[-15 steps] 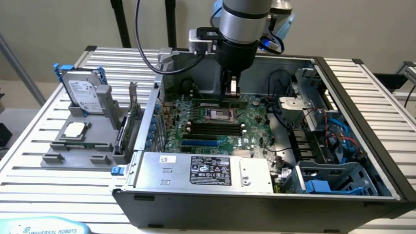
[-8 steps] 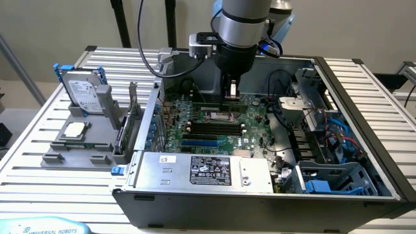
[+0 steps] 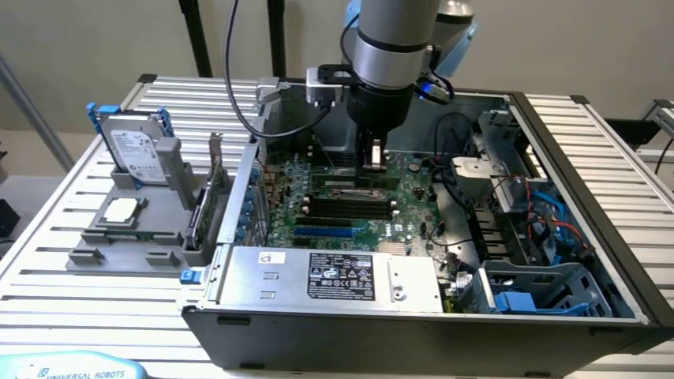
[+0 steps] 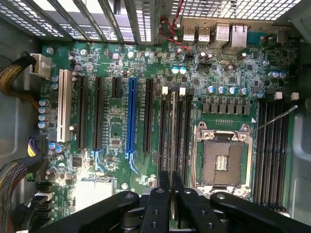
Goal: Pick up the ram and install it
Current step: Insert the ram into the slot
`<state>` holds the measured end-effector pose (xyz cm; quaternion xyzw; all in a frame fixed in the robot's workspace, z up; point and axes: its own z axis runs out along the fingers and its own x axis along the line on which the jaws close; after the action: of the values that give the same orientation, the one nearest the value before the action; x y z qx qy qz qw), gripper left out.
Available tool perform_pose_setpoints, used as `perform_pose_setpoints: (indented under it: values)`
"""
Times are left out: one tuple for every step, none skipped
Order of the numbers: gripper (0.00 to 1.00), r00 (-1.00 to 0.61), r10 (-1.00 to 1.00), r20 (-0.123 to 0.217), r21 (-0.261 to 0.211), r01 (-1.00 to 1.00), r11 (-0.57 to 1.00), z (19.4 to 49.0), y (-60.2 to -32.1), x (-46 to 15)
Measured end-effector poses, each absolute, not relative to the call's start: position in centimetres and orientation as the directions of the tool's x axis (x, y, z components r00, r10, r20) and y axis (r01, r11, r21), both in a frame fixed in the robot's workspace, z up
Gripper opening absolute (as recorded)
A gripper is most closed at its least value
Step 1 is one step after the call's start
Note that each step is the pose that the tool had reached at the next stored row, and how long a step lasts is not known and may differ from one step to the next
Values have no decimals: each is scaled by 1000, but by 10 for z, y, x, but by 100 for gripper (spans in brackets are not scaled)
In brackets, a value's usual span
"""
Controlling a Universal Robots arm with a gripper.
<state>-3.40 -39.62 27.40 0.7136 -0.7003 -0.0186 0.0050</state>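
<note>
Over motherboard (image 4: 146, 97), jaws pinch ram (image 4: 172, 145) edge-on above slots.

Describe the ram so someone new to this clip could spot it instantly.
Look inside the open computer case at the green motherboard. The gripper is shut on the ram, seen edge-on as a thin strip above the black memory slots. Unlike the slots, it is clamped between the fingers.

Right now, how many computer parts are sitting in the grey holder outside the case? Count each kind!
Hard drive: 1
Processor chip: 1
Expansion card: 1
Ram stick: 1
Total: 4
</note>
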Motion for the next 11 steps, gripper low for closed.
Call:
perform_pose_setpoints:
  values:
    - [13, 18, -1000, -19, 33, -999, -19, 272, -396, -34]
    - [13, 18, -1000, -18, 33, -999, -19, 270, -396, -34]
    - [13, 18, -1000, -18, 33, -999, -19, 269, -396, -34]
    - [13, 18, -1000, -17, 33, -999, -19, 267, -396, -34]
    - [13, 18, -1000, -16, 33, -999, -19, 265, -396, -34]
    - [13, 18, -1000, -16, 33, -999, -18, 263, -396, -34]
    - [13, 17, -1000, -15, 33, -999, -18, 261, -396, -34]
    - [13, 17, -1000, -14, 33, -999, -18, 259, -396, -34]
    - [13, 17, -1000, -13, 33, -999, -17, 258, -396, -34]
    - [13, 17, -1000, -12, 33, -999, -17, 256, -396, -34]
    - [13, 17, -1000, -11, 33, -999, -17, 254, -396, -34]
